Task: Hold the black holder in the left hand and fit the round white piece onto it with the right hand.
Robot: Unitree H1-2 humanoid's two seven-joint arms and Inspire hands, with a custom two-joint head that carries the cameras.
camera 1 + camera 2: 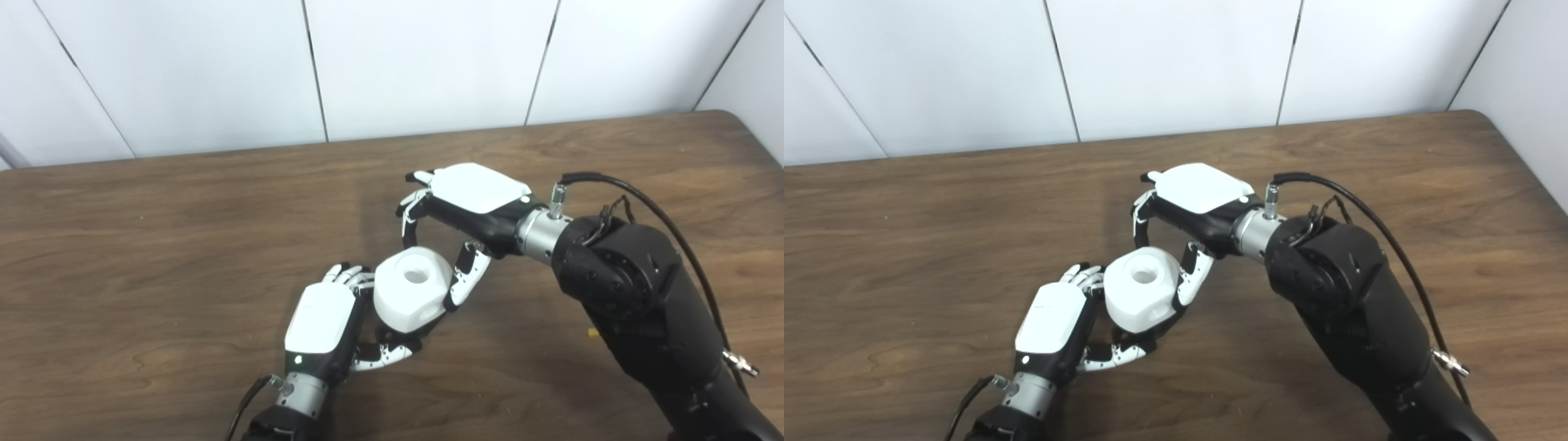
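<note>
Left hand (321, 327) low in view, white piece seated above it.
Its fingers curl under the round white piece (409, 293), presumably around the black holder, which is almost wholly hidden. Right hand (468, 205) arches over the piece with fingers spread, thumb touching its side, not clearly gripping. Fitting looks mostly done above the wooden table (153, 245); only letting go seems left.

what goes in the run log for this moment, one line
left hand: shut on black holder, mostly hidden | round white piece: on holder | right hand: thumb beside piece, grip unclear | wooden table
</note>
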